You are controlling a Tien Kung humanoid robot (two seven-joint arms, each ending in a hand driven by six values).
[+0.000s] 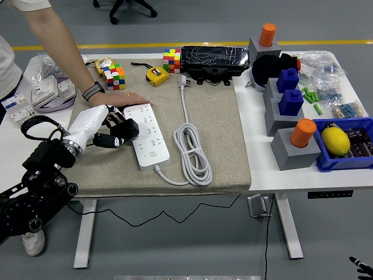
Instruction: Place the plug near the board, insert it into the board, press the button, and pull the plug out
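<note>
Grey matting covers the bench (256, 169), where the white plug (183, 81) lies far and right of the left robot hand (116, 131), holding a black plug beside the long board (145, 135).

floor (192, 245): grey, smooth | yellow line (233, 44) runs across behind the white table (291, 175) | black office chair base (133, 9) at top | even light

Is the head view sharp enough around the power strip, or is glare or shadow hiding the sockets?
Head view: evenly lit and sharp; the power strip shows no glare, sockets small but discernible; only soft shadow under the left robot hand at its left edge.
</note>
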